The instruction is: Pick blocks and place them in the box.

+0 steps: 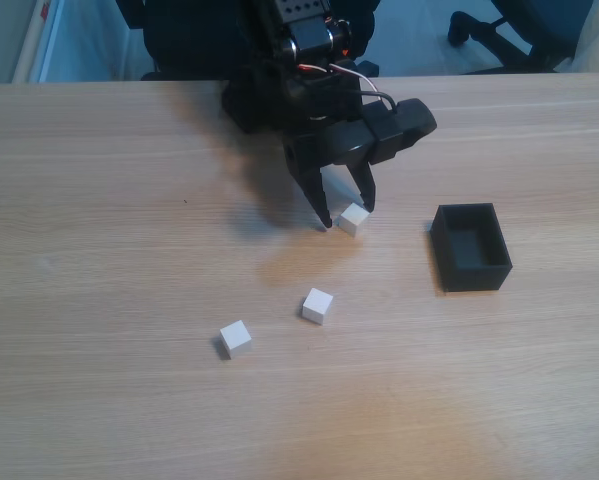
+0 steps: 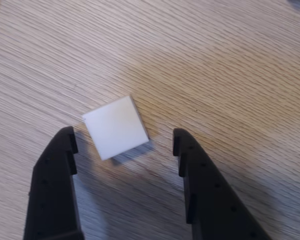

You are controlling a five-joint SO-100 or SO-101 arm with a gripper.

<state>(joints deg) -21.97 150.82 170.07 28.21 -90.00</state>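
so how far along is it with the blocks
Nothing is placed yet: the box looks empty. In hand: the open tool straddles one block on the table, not gripping it. Left: that block plus two others.

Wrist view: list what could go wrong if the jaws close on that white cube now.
1. The cube sits rotated to the open jaws and just ahead of their tips, so closing may catch a corner and spin or squirt it away.
2. It lies nearer the left finger, so that finger may hit first and shove it sideways.
3. In the fixed view the box is still empty; a weak grip could drop the cube on the table on the way there.
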